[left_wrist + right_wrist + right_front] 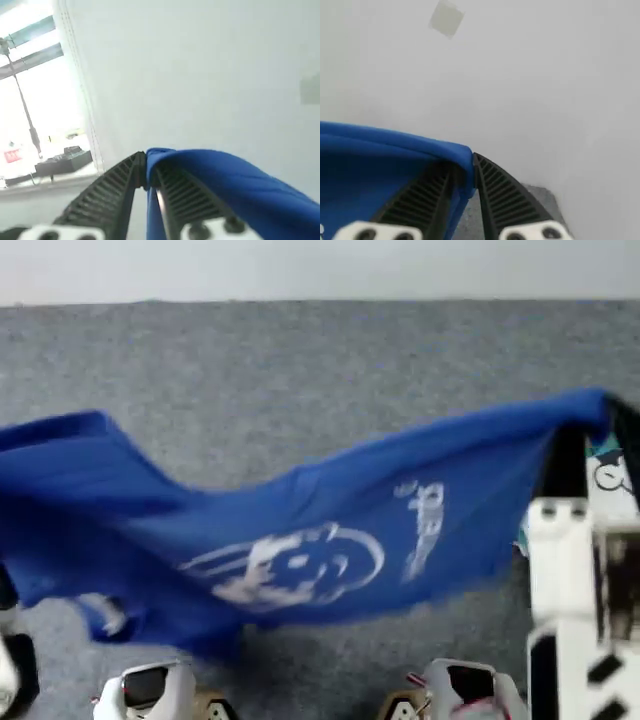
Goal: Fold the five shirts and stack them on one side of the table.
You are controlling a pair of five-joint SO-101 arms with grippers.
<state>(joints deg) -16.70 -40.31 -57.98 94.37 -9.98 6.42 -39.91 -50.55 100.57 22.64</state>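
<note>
- Blue shirt (330,530) is held spread out above the grey table (300,370).
- One end is clamped in the closed left gripper (149,162).
- The other end is clamped in the closed right gripper (465,162).

A lab-like workroom: grey-covered table (300,370), bare white wall (200,75), bright window (35,100).
</note>
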